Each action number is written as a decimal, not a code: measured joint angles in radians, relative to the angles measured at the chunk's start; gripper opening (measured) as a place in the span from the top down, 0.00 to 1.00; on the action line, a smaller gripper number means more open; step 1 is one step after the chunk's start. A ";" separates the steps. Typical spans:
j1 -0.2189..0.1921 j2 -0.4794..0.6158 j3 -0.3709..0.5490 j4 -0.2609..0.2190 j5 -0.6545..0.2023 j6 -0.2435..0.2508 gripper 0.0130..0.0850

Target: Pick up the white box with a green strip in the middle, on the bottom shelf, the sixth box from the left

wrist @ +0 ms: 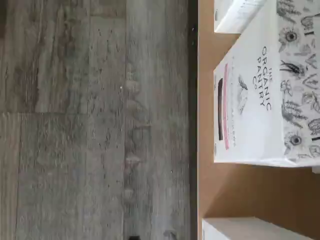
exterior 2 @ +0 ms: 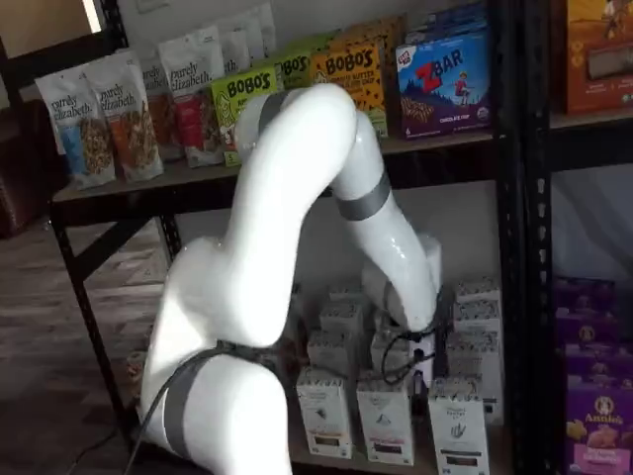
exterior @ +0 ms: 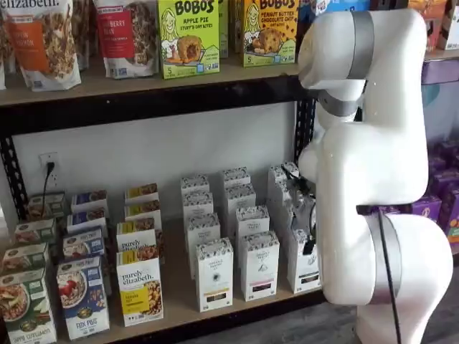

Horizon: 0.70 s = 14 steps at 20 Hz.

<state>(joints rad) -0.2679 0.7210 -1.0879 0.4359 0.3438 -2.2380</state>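
White arm links (exterior: 373, 165) fill the near part of both shelf views, standing between the cameras and the rack. Going from left to right along the bottom shelf (exterior: 179, 304), I see first colourful cereal cartons (exterior: 82, 297), then the "purely elizabeth" boxes (exterior: 140, 287) with a yellow label, then rows of tall white cartons with a speckled top. The white box (exterior: 304, 266) of the task stands in the front row at the right end of these cartons, touching the shelf board, and the arm covers a part of it. In a shelf view the same box (exterior 2: 387, 419) is in the front row, just below the wrist. The gripper (exterior: 307, 215) hangs in front of the cartons, at the shelf's front edge; its fingers are dark and partly hidden, so I cannot tell if they are apart or together. The wrist view shows a white carton (wrist: 265, 95) marked "The Organic Pantry Co" on the tan shelf board, with grey wooden floor (wrist: 90, 120) beside the shelf edge.
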 joint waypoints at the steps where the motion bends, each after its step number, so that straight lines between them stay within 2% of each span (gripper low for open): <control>1: -0.001 0.001 -0.004 -0.015 0.012 0.015 0.00; 3: 0.000 0.007 -0.018 -0.064 0.051 0.062 0.00; 5: 0.011 0.014 -0.019 -0.059 0.047 0.067 0.00; 7: 0.021 0.019 -0.017 -0.005 0.031 0.026 0.00; 10: 0.034 0.029 -0.023 0.113 0.004 -0.072 0.00; 11: 0.036 0.033 -0.028 0.138 -0.002 -0.092 0.00; 12: 0.037 0.037 -0.035 0.148 -0.004 -0.100 0.00; 14: 0.034 0.052 -0.060 0.137 0.000 -0.091 0.00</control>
<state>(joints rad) -0.2342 0.7733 -1.1477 0.5734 0.3440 -2.3289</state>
